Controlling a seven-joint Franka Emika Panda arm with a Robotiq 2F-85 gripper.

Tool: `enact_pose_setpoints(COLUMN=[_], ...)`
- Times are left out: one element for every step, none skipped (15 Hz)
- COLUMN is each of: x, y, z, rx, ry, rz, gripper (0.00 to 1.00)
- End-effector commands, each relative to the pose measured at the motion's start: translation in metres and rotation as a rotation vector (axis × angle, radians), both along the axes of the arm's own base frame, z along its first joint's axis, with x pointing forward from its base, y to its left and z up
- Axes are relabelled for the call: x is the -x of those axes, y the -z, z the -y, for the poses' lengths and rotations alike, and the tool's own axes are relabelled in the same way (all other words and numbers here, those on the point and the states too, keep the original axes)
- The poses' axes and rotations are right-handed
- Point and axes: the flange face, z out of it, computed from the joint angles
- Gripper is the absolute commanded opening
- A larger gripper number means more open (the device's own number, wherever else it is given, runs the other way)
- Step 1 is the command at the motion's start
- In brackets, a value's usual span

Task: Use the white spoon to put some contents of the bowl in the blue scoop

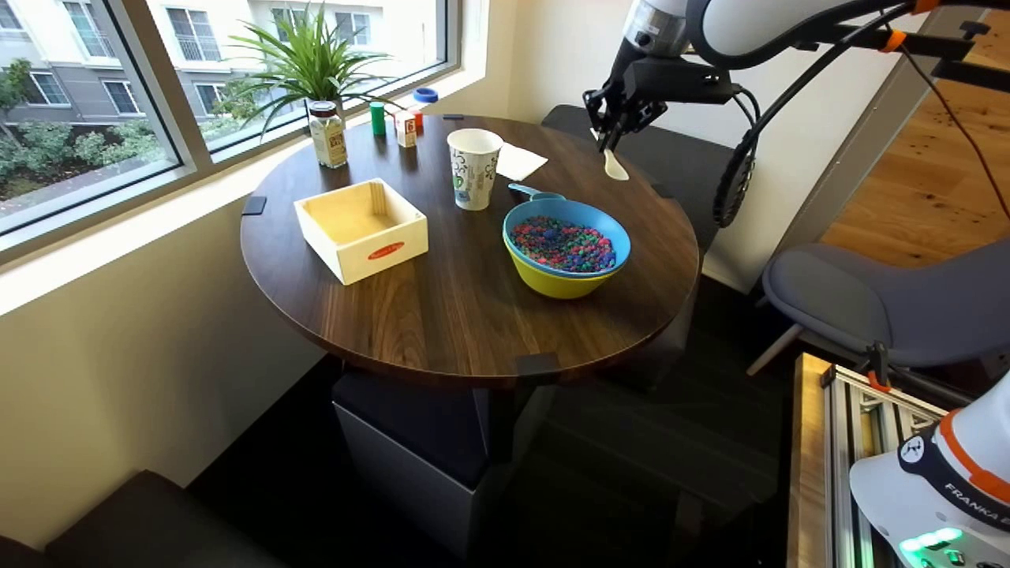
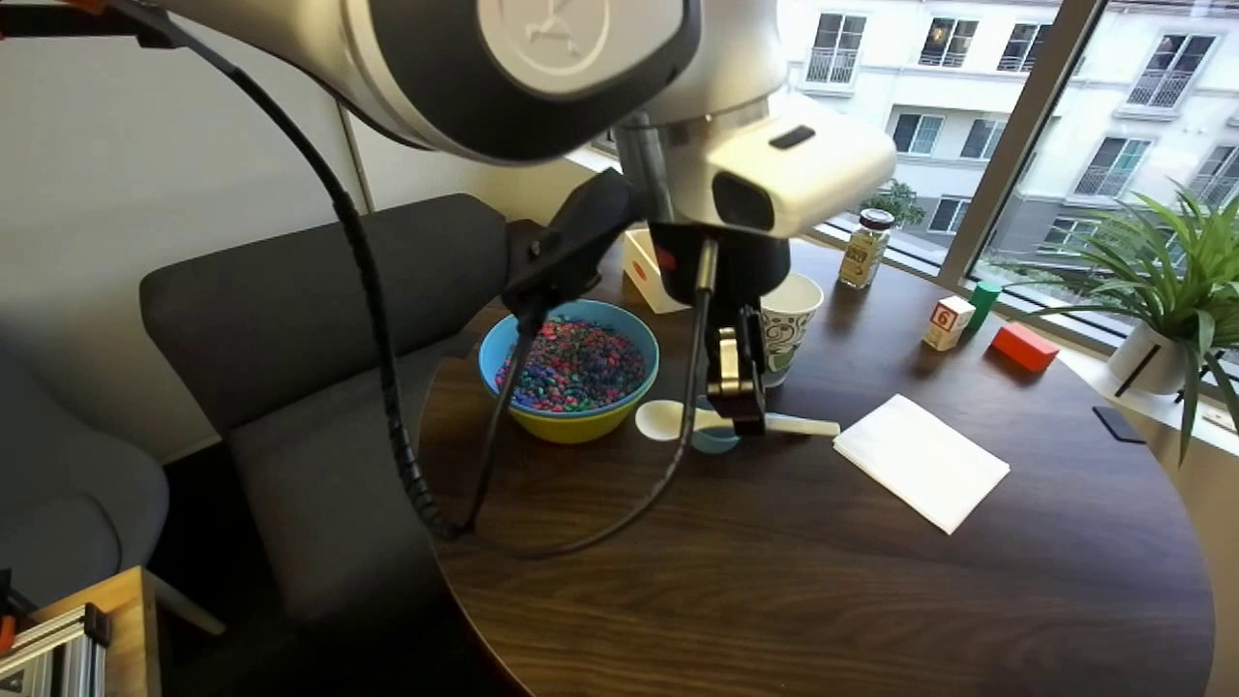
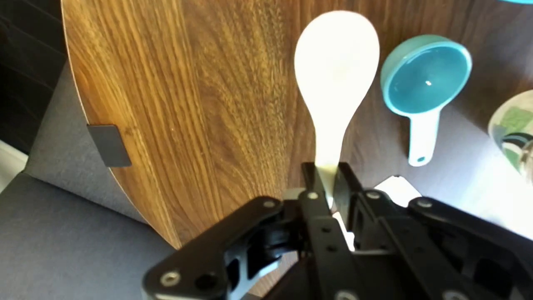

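Pincer (image 3: 327, 171) grips spoon (image 3: 337, 66) by handle, head foremost; bowl (image 1: 556, 286) lies ahead of the head, off to the same side as scoop (image 3: 424, 81).

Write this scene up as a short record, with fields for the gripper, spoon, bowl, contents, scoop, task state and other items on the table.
gripper: closed on the handle of the white spoon
white spoon: raised above the table, no pieces visible on it
bowl: on the table, yellow-green outside, blue inside
contents: tiny multicoloured pieces in the bowl
blue scoop: on the table near the bowl, nothing in it
task state: spoon gripped, scoop not yet filled
other items: paper cup, wooden tray, white sheet, lidded jar
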Motion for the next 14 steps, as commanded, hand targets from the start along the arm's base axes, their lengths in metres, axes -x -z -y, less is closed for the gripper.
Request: enact_pose_setpoints(x=[0.019,0.021,0.009,0.011,0.013,0.015,0.015,0.015,0.015,0.015,0.015,0.015,0.014,0.012], y=[-0.022,-0.026,-0.026,-0.03,-0.032,-0.032,-0.032,-0.031,-0.031,-0.031,-0.03,-0.03,-0.032,-0.035], z=[-0.034,-0.043,-0.027,-0.036,-0.041,-0.042,-0.042,-0.041,-0.041,-0.041,-0.041,-0.041,-0.047,-0.055], rx=[0.064,0.058,0.041,0.043,0.044,0.045,0.045,0.045,0.045,0.045,0.045,0.045,0.06,0.083], ry=[-0.029,-0.056,-0.039,-0.054,-0.062,-0.065,-0.064,-0.064,-0.063,-0.063,-0.063,-0.063,-0.081,-0.095], rz=[0.053,0.058,0.041,0.049,0.052,0.052,0.05,0.049,0.049,0.049,0.048,0.048,0.057,0.076], gripper=[0.03,0.03,0.14,0.14,0.14,0.14,0.14,0.14,0.14,0.14,0.14,0.03,0.03,0.03])
